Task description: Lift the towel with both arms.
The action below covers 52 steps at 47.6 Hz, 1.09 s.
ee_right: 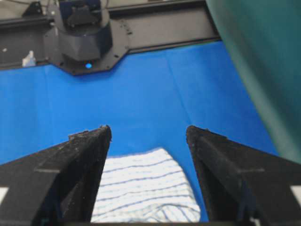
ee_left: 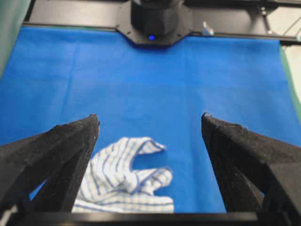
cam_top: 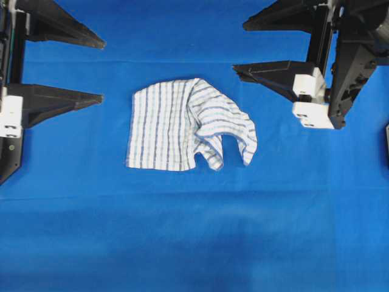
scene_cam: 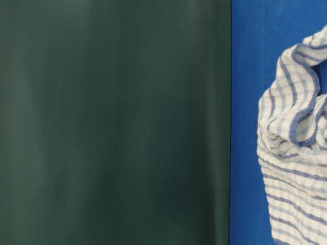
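White towel (cam_top: 176, 125) with blue-grey checks, plain blue table covering (cam_top: 194, 237), dark green backdrop (scene_cam: 112, 122)

The scene is seen straight down from above in the overhead view, with the blue tabletop (cam_top: 194, 243) filling the frame. In the table-level view the towel (scene_cam: 294, 153) is seen from very near at the right edge, the left taken up by a dark green sheet (scene_cam: 112, 122). From each wrist view the tabletop is looked across between two black fingers (ee_left: 61, 155) (ee_right: 75, 160). The towel is shared by all four views.
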{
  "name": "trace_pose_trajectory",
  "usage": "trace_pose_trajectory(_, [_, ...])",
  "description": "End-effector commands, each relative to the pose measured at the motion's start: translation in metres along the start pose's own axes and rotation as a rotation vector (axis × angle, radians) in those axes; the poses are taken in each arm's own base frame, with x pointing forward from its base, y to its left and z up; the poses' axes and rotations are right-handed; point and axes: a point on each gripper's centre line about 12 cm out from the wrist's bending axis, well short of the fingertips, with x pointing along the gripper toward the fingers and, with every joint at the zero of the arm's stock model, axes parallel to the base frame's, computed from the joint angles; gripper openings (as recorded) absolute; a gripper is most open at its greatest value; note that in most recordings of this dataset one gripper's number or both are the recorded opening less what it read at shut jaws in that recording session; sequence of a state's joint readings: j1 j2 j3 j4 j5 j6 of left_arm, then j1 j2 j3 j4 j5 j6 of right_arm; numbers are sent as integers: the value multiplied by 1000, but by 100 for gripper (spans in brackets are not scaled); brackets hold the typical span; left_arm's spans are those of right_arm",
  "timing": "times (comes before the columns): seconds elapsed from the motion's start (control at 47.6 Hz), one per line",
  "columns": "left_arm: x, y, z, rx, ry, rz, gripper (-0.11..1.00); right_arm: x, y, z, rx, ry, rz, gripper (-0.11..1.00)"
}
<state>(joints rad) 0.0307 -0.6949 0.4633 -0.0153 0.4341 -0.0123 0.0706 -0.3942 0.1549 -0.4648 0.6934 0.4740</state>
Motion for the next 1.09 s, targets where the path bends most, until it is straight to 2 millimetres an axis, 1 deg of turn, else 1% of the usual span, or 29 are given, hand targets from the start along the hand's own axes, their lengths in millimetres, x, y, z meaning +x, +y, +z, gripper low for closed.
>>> trace_pose_trajectory(0.0, [4,0,0,-1,-15,-1,91,-7,-1,8,5,-26,1,66])
trace_pose_trajectory(0.126, [13,0,-13,1,-9,0,91,-3,-1,0,-2,-6,0,66])
trace_pose_trajectory(0.336, [26,2,-43,4,-6,2,91,14,4,-32,-14,47,15,66])
trace_pose_trajectory(0.441, [29,2,-56,11,-12,3,91,23,6,-52,-2,69,31,66])
trace_pose_trajectory(0.567, [35,3,-76,36,-3,4,91,34,10,-78,2,89,58,66])
trace_pose_trajectory(0.651, [40,3,-91,46,3,5,91,39,12,-93,3,94,76,66])
trace_pose_trajectory(0.777, [46,4,-108,51,2,6,91,46,15,-113,10,103,102,66])
trace_pose_trajectory(0.798, [47,4,-111,52,3,6,91,48,14,-120,12,113,104,66])
trace_pose_trajectory(0.924, [53,5,-132,55,12,8,91,61,13,-145,19,137,117,66])
trace_pose_trajectory(1.071, [60,6,-162,54,34,9,91,79,12,-174,44,171,133,66])
